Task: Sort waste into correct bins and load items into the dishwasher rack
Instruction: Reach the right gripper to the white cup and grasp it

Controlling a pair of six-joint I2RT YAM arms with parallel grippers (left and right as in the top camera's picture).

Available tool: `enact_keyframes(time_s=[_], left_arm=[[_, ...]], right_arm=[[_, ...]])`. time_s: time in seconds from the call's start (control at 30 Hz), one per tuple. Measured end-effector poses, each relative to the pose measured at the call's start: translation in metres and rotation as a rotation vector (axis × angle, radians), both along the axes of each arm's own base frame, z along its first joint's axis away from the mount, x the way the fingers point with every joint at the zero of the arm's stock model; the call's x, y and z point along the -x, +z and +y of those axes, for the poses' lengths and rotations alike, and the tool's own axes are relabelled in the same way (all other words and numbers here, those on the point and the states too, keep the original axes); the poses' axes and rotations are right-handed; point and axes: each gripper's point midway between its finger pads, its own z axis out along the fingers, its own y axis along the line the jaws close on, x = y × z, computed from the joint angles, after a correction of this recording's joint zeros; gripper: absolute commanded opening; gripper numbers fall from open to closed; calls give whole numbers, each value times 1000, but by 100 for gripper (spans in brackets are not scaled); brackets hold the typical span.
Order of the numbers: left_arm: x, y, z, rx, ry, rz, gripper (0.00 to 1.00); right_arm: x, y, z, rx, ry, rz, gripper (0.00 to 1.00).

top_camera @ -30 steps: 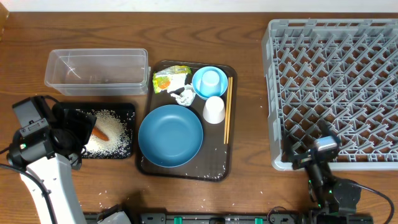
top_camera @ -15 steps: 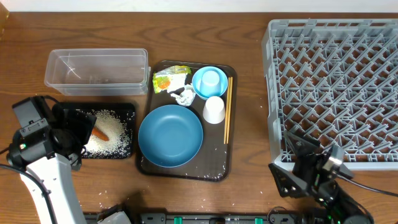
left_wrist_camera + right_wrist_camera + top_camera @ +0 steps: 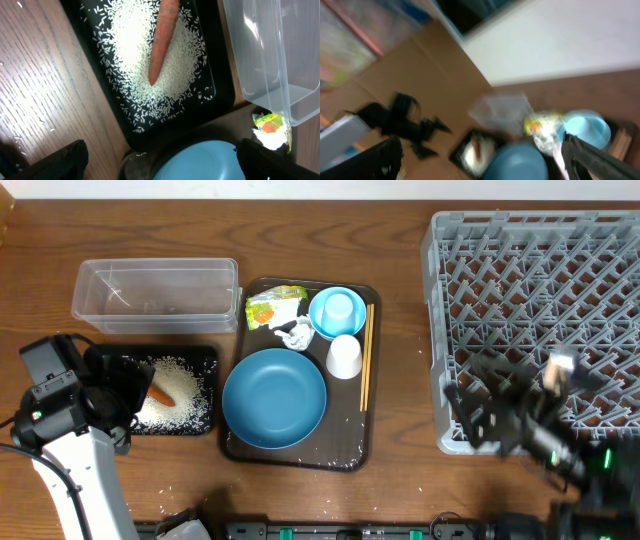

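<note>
The left end effector (image 3: pixel 125 392) hangs over the left part of the shallow black tray (image 3: pixel 207 358), with its fingers spread wide and nothing between them. In this tray the white rice grains (image 3: pixel 188 392) lie in a heap, and the orange carrot (image 3: pixel 162 395) rests on top of them. The clear tub (image 3: pixel 155 266) stands just behind the black tray. In the middle of the surface (image 3: pixel 400 240) is the brown serving tray (image 3: pixel 345 435). It carries the dark-blue plate (image 3: pixel 274 398) at the front, the light-blue bowl (image 3: pixel 337 311) at the back and the white cup (image 3: pixel 344 357) between them. The chopsticks (image 3: pixel 366 355) lie along its right rim, just beside the cup. The yellow-green wrapper (image 3: pixel 272 307) sits in the back left corner, and the crumpled tissue (image 3: pixel 297 334) is next to it, near the bowl. The grey rack (image 3: pixel 540 280) stands at the right. The right end effector (image 3: pixel 480 418) appears blurred at the front left corner of the rack, fully open and holding nothing
</note>
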Motion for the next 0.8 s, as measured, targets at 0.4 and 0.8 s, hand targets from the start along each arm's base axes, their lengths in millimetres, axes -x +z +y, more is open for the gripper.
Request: enact_keyframes(time_s=[0.4, 0.8], left_arm=[[0, 0, 0, -1, 0, 0, 97], [0, 0, 0, 0, 0, 0, 97]], right_arm=[[-49, -28, 52, 454, 97, 302, 99], [-89, -159, 128, 865, 187, 535, 99]])
